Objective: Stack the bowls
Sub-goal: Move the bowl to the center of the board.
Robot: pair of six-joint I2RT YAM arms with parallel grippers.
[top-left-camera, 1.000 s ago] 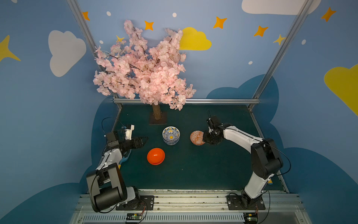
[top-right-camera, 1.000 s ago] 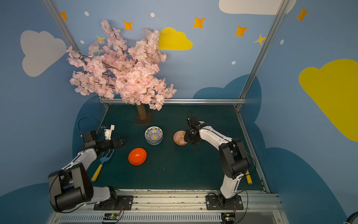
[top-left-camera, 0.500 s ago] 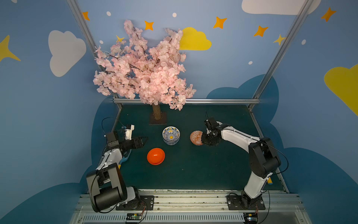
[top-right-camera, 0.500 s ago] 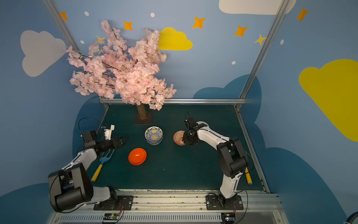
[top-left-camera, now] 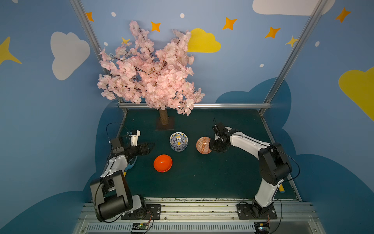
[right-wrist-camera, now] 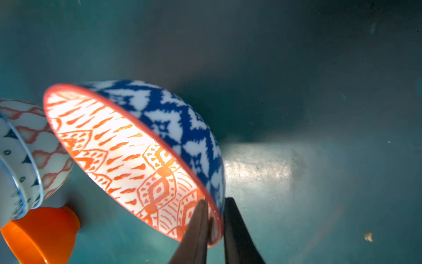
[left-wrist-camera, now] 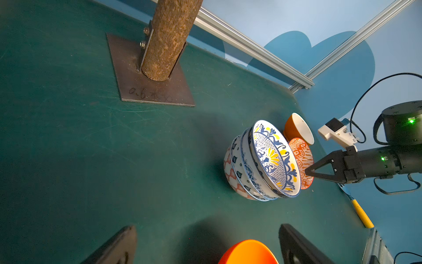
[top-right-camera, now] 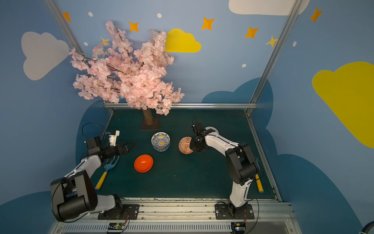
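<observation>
Right wrist view: the right claw point(right-wrist-camera: 215, 202) is narrow, its two fingers pinching the rim of the patterned bowl point(right-wrist-camera: 127, 155), one on the orange lattice inside and one on the blue and white outside. That bowl is held roughly level above the green table point(top-left-camera: 202, 182), just beside the stack of bowls point(top-left-camera: 178, 141) in both top views. The plain orange bowl point(top-left-camera: 163, 163) sits alone, nearer the left claw point(top-left-camera: 151, 146), which stands wide with nothing in it.

Top views evenly lit — right wrist view dim, lattice bowl point(right-wrist-camera: 127, 155) soft, table point(right-wrist-camera: 258, 169) glaring.
</observation>
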